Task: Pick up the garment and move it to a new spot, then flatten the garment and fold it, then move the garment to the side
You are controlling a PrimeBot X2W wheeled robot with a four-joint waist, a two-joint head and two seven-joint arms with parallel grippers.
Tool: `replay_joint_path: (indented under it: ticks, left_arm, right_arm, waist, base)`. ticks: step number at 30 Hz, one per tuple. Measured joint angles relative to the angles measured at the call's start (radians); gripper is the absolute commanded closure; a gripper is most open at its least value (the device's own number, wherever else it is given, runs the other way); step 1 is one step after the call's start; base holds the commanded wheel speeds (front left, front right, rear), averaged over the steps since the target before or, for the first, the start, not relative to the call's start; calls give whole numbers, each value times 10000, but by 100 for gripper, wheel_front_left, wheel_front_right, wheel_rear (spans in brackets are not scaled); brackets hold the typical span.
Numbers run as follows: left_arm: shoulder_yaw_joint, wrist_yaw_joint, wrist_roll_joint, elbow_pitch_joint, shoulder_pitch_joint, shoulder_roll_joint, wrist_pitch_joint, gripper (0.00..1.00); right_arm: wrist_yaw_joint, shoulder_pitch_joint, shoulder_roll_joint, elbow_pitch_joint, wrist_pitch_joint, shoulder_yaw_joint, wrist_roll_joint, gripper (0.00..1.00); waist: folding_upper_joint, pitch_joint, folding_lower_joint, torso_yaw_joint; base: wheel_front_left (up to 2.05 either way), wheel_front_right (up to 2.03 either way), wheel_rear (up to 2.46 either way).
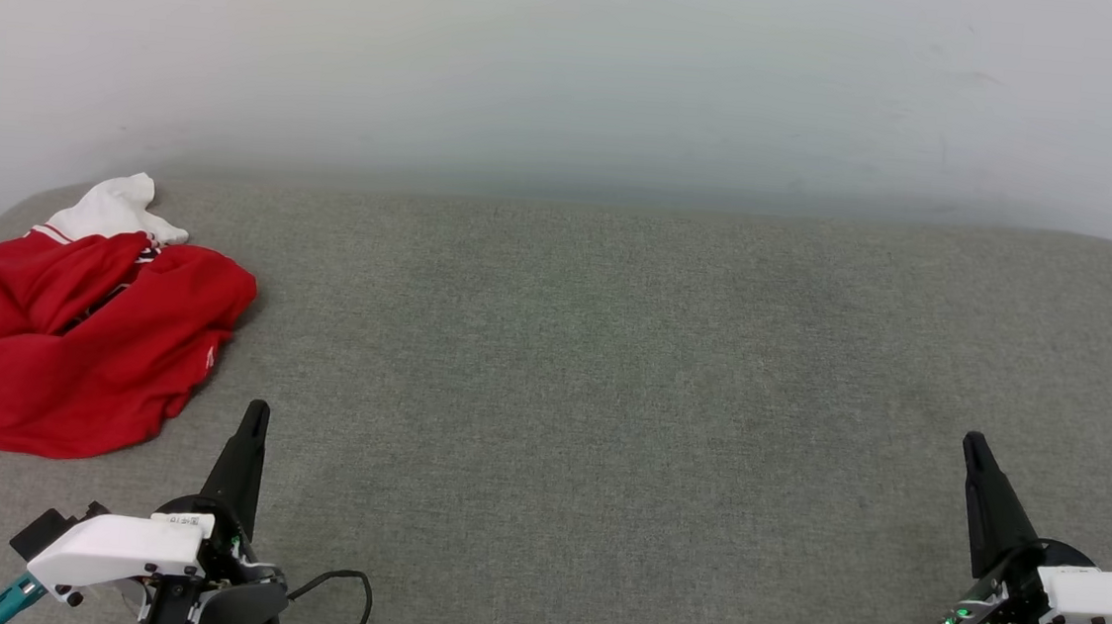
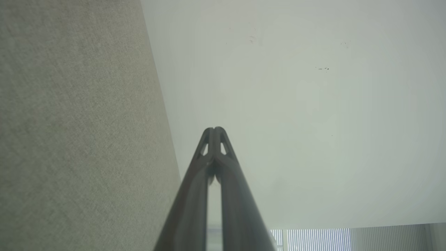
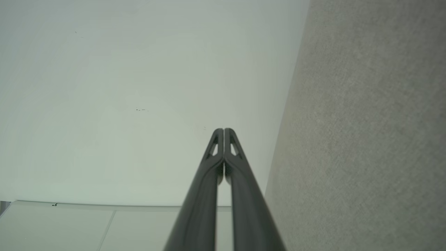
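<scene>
L gripper (image 1: pixel 255 414): jaws pressed together, nothing btwn them; in the left wrist view its two dark fingers (image 2: pixel 197 181) meet at the tips. R gripper (image 1: pixel 975 446): same, jaws closed tip to tip, empty. L sits at lower left and R at lower right of the grey fabric surface (image 1: pixel 612 356), well apart, both pointing toward the pale wall (image 1: pixel 576 56). The garment (image 1: pixel 87 345) lies crumpled in a heap near the surface's far-left corner, red w/ a white sleeve (image 1: pixel 118 203) sticking out at the back. It's ahead & left of the L tip, not touching. A black cable (image 1: pixel 357 589) loops beside the L wrist.
</scene>
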Motion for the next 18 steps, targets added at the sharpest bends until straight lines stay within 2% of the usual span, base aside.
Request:
replay_joint_path:
  ticks: [18]
  left_arm:
    - [19, 0, 31, 2, -1, -13, 4, 100]
  right_arm:
    - [0, -1, 12, 0, 4, -15, -27, 100]
  waist:
    - [0, 0, 0, 0]
  base:
    - [0, 0, 0]
